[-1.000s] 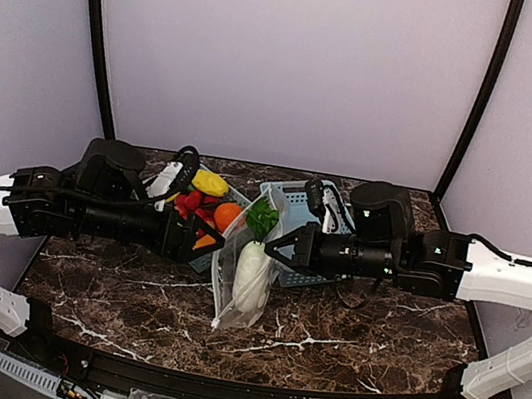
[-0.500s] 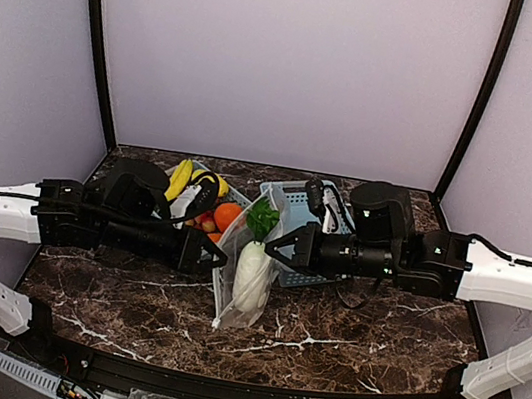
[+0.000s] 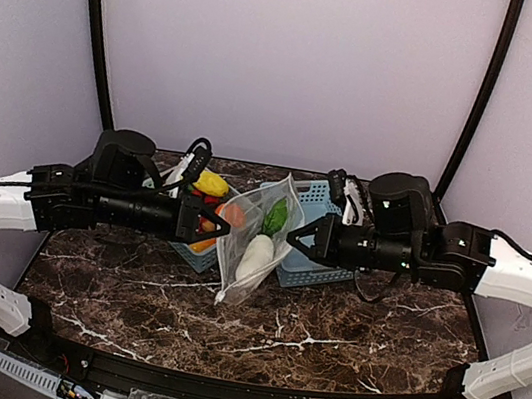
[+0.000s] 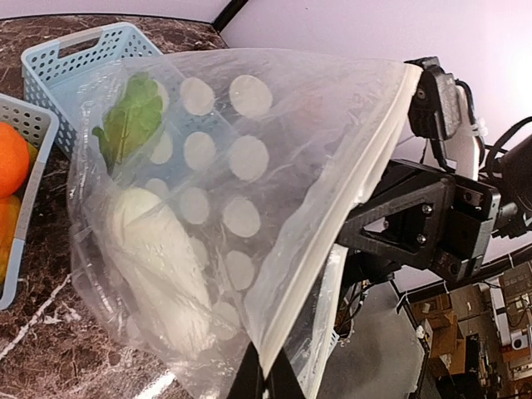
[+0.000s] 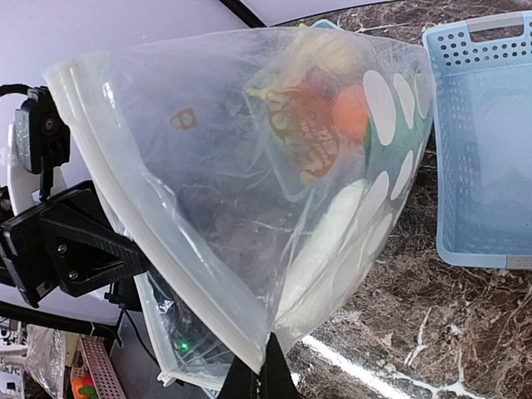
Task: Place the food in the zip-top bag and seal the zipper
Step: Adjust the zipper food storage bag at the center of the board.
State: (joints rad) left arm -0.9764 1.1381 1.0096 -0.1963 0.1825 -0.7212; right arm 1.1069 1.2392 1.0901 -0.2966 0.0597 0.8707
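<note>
Top view first: the zip-top bag (image 3: 234,257) hangs in the air between the two arms, just in front of the blue baskets (image 3: 308,267), its bottom corner low over the table (image 3: 346,334). The left gripper (image 3: 224,228) and the right gripper (image 3: 292,241) are each pinched closed on one side of the open mouth. Inside I can make out the white piece (image 3: 256,256) and a green piece (image 3: 274,216). The orange (image 3: 231,212) and the yellow piece (image 3: 211,184) sit outside the bag, in the left one of the baskets.

Left wrist view: its own fingers are clamped on the rim at the bottom of the frame, and the zipper (image 4: 349,191) runs taut up to the far corner of the mouth. Can't spot the slider tab.

Right wrist view: same deal mirrored, fingers shut on the rim with the strip stretched across. The tracks aren't pressed together.

My read: loading is only partly done and sealing hasn't happened. Next, one gripper probably needs to let go without dropping the bag, then either fetch more food or run a pinch along that strip
</note>
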